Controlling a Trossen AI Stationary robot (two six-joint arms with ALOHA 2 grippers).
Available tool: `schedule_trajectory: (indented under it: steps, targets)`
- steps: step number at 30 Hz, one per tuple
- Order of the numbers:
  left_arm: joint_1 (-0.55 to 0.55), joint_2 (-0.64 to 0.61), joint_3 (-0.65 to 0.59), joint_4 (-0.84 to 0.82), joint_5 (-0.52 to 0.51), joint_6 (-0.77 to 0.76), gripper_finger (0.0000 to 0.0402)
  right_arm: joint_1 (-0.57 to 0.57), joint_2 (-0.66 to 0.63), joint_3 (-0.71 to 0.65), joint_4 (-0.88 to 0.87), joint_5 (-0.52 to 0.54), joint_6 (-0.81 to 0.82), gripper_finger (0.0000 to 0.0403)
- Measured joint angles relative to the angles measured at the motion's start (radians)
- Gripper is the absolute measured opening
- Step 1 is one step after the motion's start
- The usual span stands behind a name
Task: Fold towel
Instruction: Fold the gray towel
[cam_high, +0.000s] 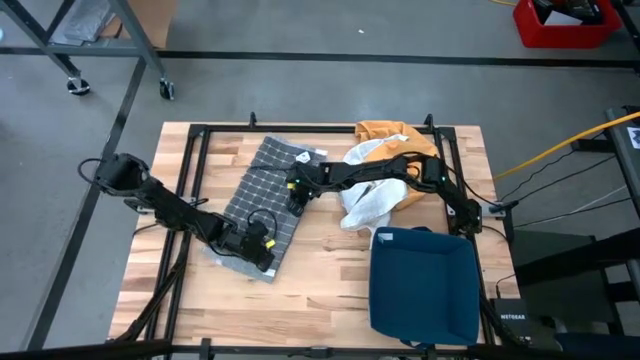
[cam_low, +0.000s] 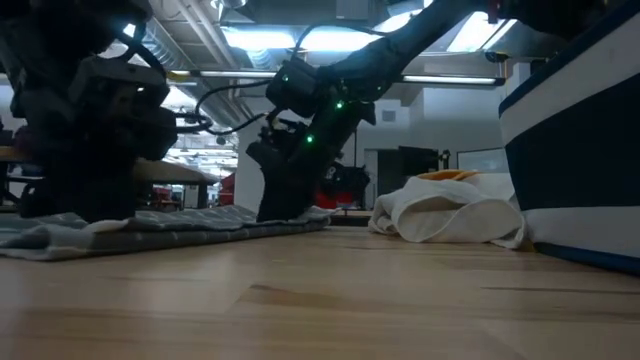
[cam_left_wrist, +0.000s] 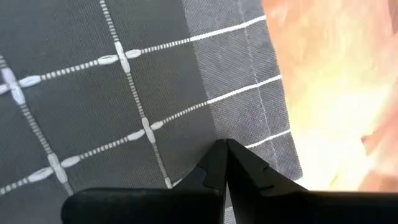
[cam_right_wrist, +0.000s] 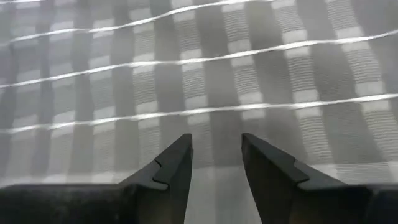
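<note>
A grey towel (cam_high: 262, 195) with a pale check lies flat on the wooden table, slanting from far to near. Its near end (cam_high: 250, 262) is thicker, with layers on one another. My left gripper (cam_high: 262, 243) is shut and points down at that near end, close to the hemmed edge (cam_left_wrist: 267, 118). My right gripper (cam_high: 297, 198) stands open over the towel's right side, pointing down, with checked cloth (cam_right_wrist: 214, 106) showing beyond the gap between its fingers. In the low view both grippers reach down to the towel (cam_low: 180, 222). My left gripper has its shut fingertips (cam_left_wrist: 214, 155) down at the towel's top layer beside the hem, slanting from above. No cloth shows between them, and I cannot tell whether they press on it. My right gripper holds nothing between its fingers (cam_right_wrist: 174, 163). Whether its tips touch the towel I cannot tell.
A crumpled white cloth (cam_high: 368, 205) and an orange cloth (cam_high: 388, 132) lie right of the towel, under the right arm. A dark blue bin (cam_high: 425, 285) stands at the near right. Black frame rails (cam_high: 195, 150) run along the table's edges. Bare wood (cam_high: 320, 290) lies in front.
</note>
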Motion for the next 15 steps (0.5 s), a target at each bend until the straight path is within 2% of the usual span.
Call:
schedule_trajectory:
  steps: [5,10,15]
  targets:
    - [0.004,-0.092,0.000,-0.015,-0.074,0.094,0.0000,0.035,-0.008,0.027,-0.007,-0.119,0.033,0.0144]
    - [0.010,-0.208,0.000,-0.097,-0.155,0.166,0.0000,0.100,-0.009,0.037,-0.013,-0.102,0.034,0.0144]
    - [0.012,-0.330,0.000,-0.343,-0.203,0.184,0.0000,0.159,-0.009,0.037,-0.014,-0.098,0.088,0.0144]
